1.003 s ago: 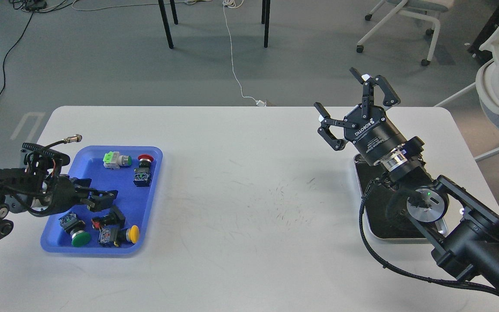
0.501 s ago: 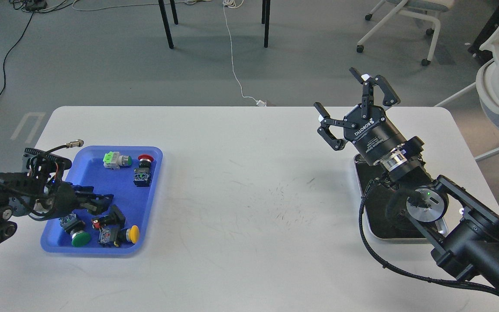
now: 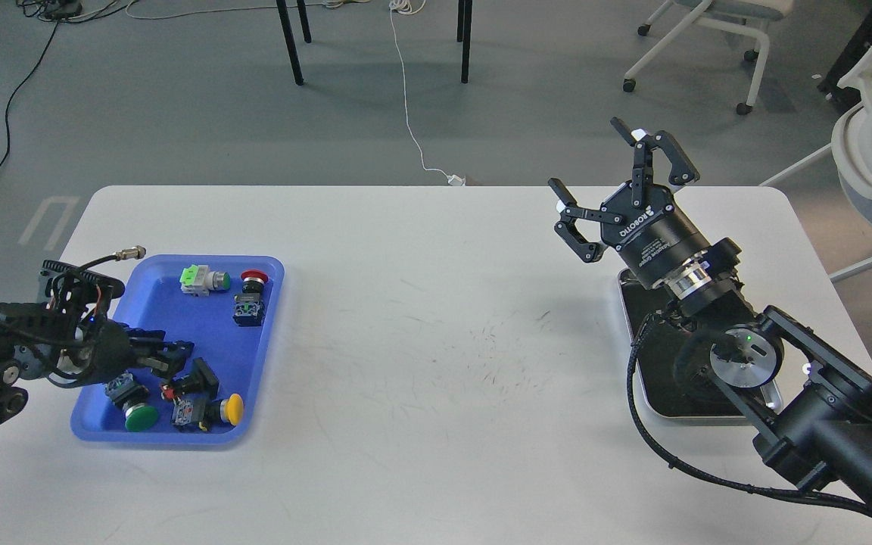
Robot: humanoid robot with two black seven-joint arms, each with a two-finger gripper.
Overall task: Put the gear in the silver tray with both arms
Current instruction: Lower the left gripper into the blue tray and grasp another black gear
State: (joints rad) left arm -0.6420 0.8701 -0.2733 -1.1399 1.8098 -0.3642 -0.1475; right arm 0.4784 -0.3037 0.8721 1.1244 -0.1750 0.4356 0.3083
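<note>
Bare white table [image 3: 436,341] stretches between the two claws; push-button switches [image 3: 201,393] crowd the blue tray [image 3: 150,301] beneath the left gripper [image 3: 171,354].

on your right gripper [image 3: 618,193], the black body carries the white brand name "robotiq"; a smaller white line printed beside it is too small for you to read. no other legible text appears.
</note>
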